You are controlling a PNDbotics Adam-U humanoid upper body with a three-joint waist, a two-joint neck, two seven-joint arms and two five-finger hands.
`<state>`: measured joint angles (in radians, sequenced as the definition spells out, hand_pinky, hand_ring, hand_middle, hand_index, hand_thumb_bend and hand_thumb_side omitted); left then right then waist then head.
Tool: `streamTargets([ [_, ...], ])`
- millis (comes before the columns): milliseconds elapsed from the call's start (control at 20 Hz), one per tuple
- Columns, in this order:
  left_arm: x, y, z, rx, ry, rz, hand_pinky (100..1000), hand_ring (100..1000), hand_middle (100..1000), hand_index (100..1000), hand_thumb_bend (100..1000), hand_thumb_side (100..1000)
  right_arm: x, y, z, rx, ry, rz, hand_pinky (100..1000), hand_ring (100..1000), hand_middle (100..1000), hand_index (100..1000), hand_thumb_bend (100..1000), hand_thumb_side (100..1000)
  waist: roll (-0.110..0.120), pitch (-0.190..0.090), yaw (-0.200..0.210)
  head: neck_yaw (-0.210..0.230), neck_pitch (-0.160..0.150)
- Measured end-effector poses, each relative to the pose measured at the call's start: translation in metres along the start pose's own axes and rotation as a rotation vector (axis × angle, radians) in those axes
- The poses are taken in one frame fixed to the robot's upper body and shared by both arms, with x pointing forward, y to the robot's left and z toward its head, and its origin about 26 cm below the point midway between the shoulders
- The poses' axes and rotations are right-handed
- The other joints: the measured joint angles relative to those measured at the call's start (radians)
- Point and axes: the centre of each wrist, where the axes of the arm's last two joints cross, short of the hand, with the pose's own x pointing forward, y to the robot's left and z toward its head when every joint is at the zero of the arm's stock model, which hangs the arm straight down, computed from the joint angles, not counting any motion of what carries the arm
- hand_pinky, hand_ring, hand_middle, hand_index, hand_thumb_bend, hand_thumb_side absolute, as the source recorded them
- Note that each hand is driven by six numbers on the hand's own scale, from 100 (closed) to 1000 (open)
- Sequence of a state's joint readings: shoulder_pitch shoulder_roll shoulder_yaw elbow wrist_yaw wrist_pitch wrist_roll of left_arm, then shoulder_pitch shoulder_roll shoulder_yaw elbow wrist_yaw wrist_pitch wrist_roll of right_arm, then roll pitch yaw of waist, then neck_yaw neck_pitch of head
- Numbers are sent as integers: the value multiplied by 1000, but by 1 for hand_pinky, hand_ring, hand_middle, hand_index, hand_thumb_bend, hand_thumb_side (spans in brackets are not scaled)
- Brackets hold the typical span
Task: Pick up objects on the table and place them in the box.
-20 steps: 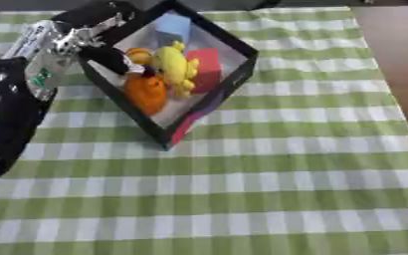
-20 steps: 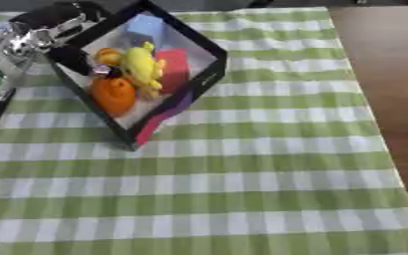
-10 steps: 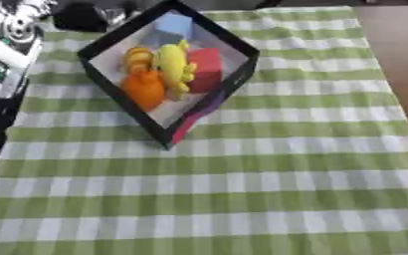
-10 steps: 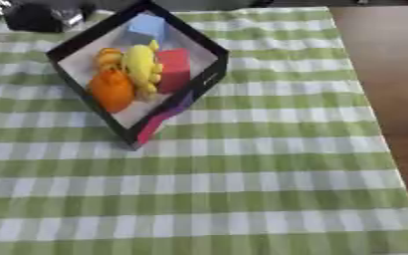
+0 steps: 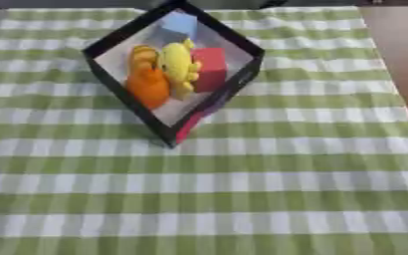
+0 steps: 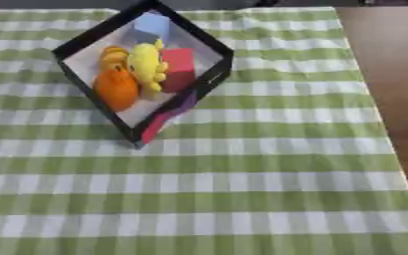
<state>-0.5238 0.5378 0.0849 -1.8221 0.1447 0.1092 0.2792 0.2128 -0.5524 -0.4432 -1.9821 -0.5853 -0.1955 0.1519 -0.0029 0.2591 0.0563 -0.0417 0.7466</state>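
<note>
**On the checked cloth, a box with toys inside**

Across the counter lies a green and white checked cloth, covering nearly all of it; bare brown wood shows only along the right edge. Toward the far left of the cloth sits a black box, turned so one corner faces the camera, its inside pale and a strip of pink showing on its near outer wall. Inside the box lie five things close together: an orange toy at the near left, a yellow soft toy just beside it in the middle, a red block touching the yellow toy on the right, a light blue block at the far corner, and a striped toy behind the orange one. Neither robot hand shows in either view, so their state cannot be told.
</note>
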Motion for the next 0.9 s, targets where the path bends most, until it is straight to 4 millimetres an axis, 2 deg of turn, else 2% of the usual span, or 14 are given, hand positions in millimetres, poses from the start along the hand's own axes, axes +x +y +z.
streamTargets([
  [200, -17, 20, 28, 156, 29, 101, 788, 768, 848, 928, 241, 711, -2, 2, 1, -16, -7, -11, 792, 724, 714, 840, 100, 535, -8, 0, 8, 1, -7],
  [400, -32, 25, 47, 263, 47, 200, 798, 780, 863, 941, 278, 715, -3, 5, -2, -16, -48, -8, 800, 740, 729, 847, 100, 536, -15, 0, 12, -6, -19],
  [650, -44, 21, 54, 306, 42, 238, 800, 787, 869, 942, 279, 711, -5, 12, -8, -13, -119, 5, 828, 779, 759, 872, 100, 552, -16, 0, 20, -19, -20],
  [900, -57, 17, 59, 325, 67, 205, 791, 765, 867, 940, 263, 731, -7, 18, -13, 24, -136, 17, 835, 825, 829, 891, 100, 551, -16, 0, 27, -26, -19],
])
